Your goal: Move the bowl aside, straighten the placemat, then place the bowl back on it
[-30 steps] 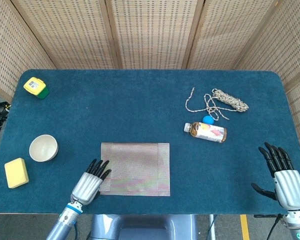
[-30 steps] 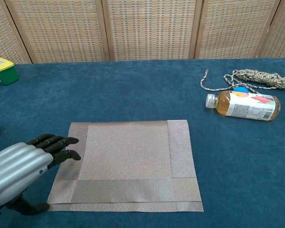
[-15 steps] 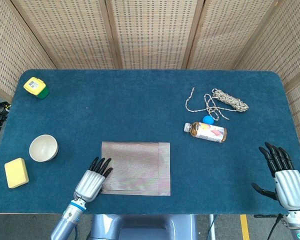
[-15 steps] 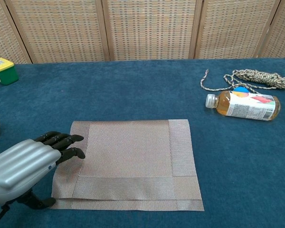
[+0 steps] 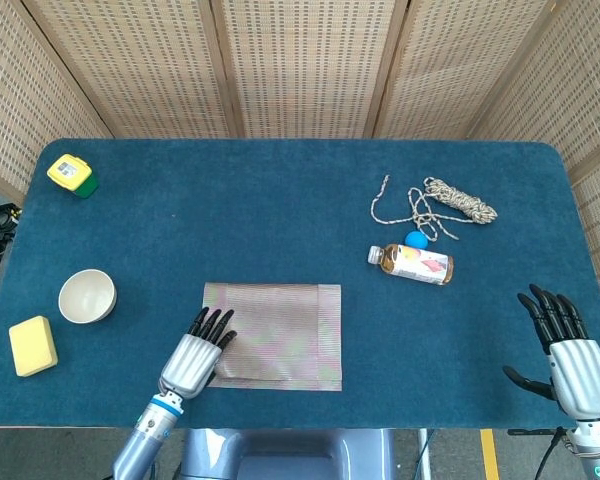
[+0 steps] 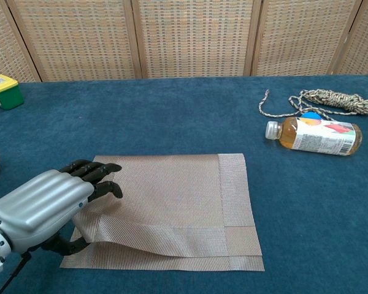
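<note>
Blue-carpeted table (image 5: 280, 190) before woven cane screens (image 5: 300, 60). Placemat (image 6: 178, 202), grey-brown woven, at near centre; its left near portion lifted and folded into raised ridge. Left hand (image 6: 46, 205) rests on placemat's left edge, fingers (image 6: 101, 177) extended, slightly apart, thumb tucked under lifted fold. Right hand (image 5: 570, 360) at near right corner, fingers spread, holding nothing. Bowl (image 5: 87, 296), white, inside bare, left of placemat, well apart. Bottle (image 6: 316, 135) lying on its side at right, amber liquid inside.
</note>
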